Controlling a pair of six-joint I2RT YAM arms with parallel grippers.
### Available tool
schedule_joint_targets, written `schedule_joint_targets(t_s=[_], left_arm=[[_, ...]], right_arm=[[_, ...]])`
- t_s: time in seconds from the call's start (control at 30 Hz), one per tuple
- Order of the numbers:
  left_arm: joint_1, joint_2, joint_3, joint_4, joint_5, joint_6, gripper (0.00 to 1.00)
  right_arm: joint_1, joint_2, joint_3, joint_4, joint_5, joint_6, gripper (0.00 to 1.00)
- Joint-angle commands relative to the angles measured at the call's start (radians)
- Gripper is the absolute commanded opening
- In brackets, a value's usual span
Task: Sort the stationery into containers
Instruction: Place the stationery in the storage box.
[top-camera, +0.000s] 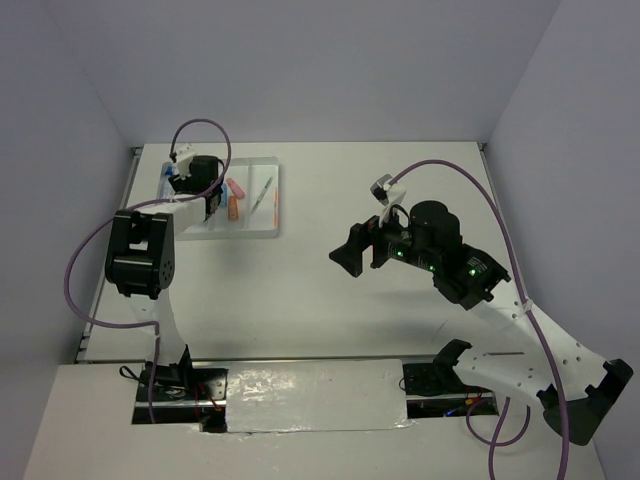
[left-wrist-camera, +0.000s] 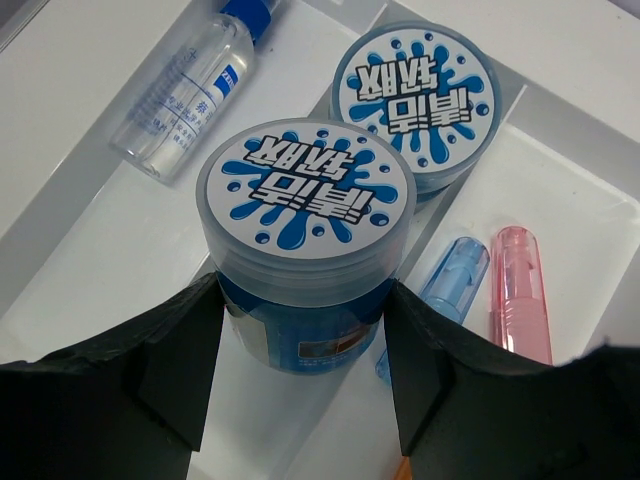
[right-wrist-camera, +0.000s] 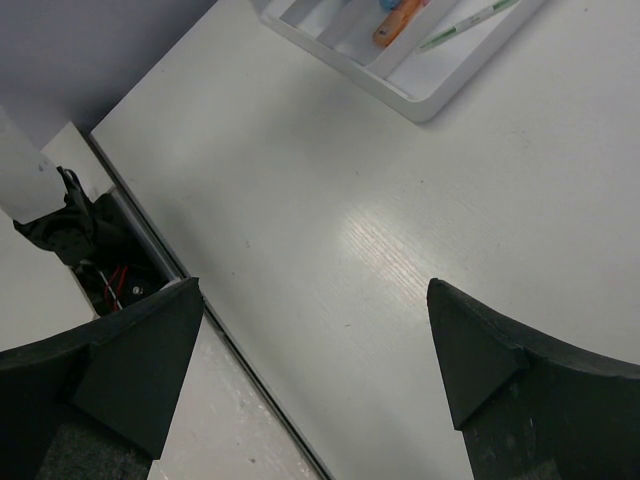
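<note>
Table: pale walls are closing in a white table (top-camera: 330, 330), bare across its middle.
Tray: a white tray (top-camera: 274, 232) is lying at the far left, its long compartments running away from the arms.
Right pincer: the right pincer (top-camera: 352, 255) is hanging spread and empty over bare table, well apart from the tray.
Left pincer: the left pincer (left-wrist-camera: 302, 300) is reaching into the tray, its two dark fingers (left-wrist-camera: 180, 360) pressing opposite sides of the near tub.
Near tub: the near tub (left-wrist-camera: 305, 195) is standing upright between those fingers, splash label facing up. I cannot tell whether its base is resting on the tray floor.
Handling: it is looking rigid and smooth-walled, so probably slippery and fairly weighty for its size. The grip is best taken across the side wall below the lid, squarely on the widest part.
Second tub: the second tub (left-wrist-camera: 415, 95) is sitting just beyond, close beside the held one.
Bottle: a clear bottle (left-wrist-camera: 180, 100) is lying in the neighbouring compartment.
Stubby pieces: a blue piece (left-wrist-camera: 450, 285) and a pink piece (left-wrist-camera: 520, 295) are lying side by side past the right finger.
Pen: a green pen (right-wrist-camera: 470, 18) is lying in an outer compartment.
</note>
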Motion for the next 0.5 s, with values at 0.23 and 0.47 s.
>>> schedule_joint_targets(t_s=[0.23,0.47], left_arm=[[0.006,0.004,0.065,0.003,-0.121,-0.034,0.3],[0.006,0.002,0.064,0.008,-0.107,-0.023,0.4]], right_arm=[[-0.004,0.018,0.012,0.028,-0.011,-0.016,1.0],[-0.007,0.005,0.013,0.022,-0.008,-0.017,1.0]])
